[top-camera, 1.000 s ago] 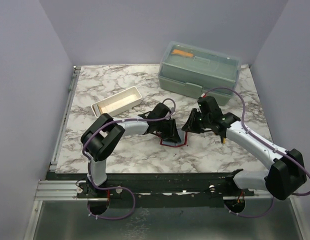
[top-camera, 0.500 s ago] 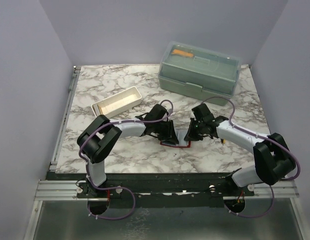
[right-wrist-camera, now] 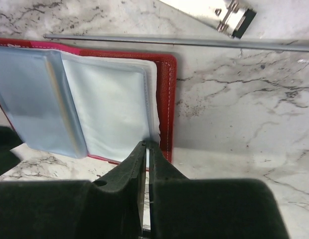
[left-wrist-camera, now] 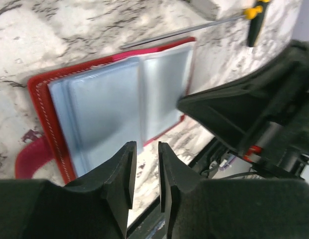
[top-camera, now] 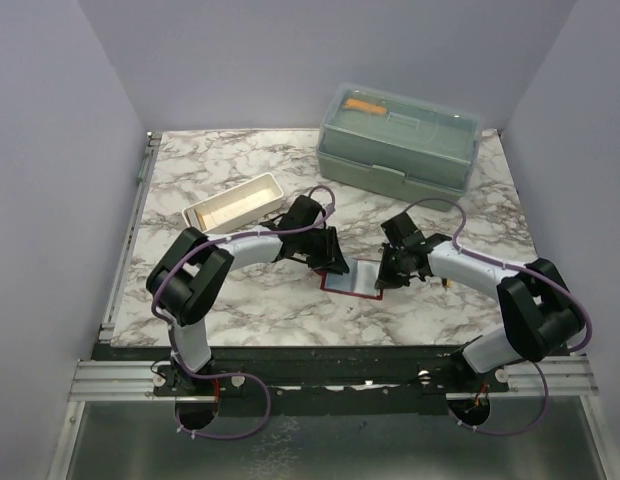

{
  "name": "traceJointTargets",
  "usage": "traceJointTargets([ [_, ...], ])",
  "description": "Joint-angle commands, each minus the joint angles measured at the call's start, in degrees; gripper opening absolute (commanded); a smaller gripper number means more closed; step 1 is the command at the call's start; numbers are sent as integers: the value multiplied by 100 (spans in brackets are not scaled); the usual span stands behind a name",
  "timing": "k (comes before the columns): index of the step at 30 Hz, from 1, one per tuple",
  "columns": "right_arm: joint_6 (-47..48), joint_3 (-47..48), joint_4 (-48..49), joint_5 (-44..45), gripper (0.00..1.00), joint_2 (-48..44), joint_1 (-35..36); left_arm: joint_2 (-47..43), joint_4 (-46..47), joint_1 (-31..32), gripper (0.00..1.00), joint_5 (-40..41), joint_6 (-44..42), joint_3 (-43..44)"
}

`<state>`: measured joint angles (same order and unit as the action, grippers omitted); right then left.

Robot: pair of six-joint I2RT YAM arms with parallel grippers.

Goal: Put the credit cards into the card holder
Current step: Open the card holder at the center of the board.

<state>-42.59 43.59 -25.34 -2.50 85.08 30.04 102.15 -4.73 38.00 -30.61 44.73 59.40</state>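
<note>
Right claw (right-wrist-camera: 147, 145) nearer, card holder (right-wrist-camera: 110, 104) part-covered

From above, the left hand (top-camera: 333, 266) and right hand (top-camera: 386, 279) hide both ends of the card holder (top-camera: 356, 281).

The card holder (top-camera: 352, 280) is hemmed in on both sides. The left end effector (top-camera: 330, 262) hangs over its left half, and the right end effector (top-camera: 388, 275) sits at its right edge, fingers nearly together. Only a narrow lane is left between them above the open sleeves. A screwdriver (right-wrist-camera: 194, 41) lies flat just beyond the holder's far edge, barring a low approach from there. The white tray (top-camera: 233, 203) at the far left and the green lidded box (top-camera: 400, 140) at the back stand well apart from the holder. Bare table (top-camera: 280, 310) lies open along the near side, between the two arms.
</note>
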Motion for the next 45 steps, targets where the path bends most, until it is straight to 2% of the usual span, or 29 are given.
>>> traceJointTargets([
  [1,314,417,-353,204,11,55,32,459,-138,-24,28,33,-202,61],
  [5,338,736,-379,-171,19,-55,159,489,-133,-37,27,150,-217,0],
  [10,347,658,307,-877,31,84,159,277,-150,-84,29,184,-195,-65],
  [13,232,563,595,-980,32,278,160,52,-156,-93,36,212,-209,-99],
  [18,235,474,938,-1122,32,472,160,-73,-177,-148,34,262,-168,-108],
  [22,283,499,1133,-1311,35,774,160,-80,-186,-225,38,314,-200,-113],
  [28,319,606,990,-1019,41,1018,159,13,-212,-308,38,297,-175,-145],
  [30,309,602,890,-878,40,1063,160,-57,-212,-333,39,316,-183,-168],
  [34,303,488,822,-769,30,1016,168,-323,-312,-488,42,305,-212,-207],
  [37,317,408,845,-768,18,940,164,-598,-488,-659,45,310,-285,-210],
  [39,351,435,802,-788,17,917,164,-830,-671,-835,50,297,-361,-209],
  [41,369,459,775,-839,19,812,169,-1134,-898,-1049,57,340,-453,-202],
  [45,404,604,618,-947,35,406,169,-1797,-1469,-1598,71,678,-767,-81],
])
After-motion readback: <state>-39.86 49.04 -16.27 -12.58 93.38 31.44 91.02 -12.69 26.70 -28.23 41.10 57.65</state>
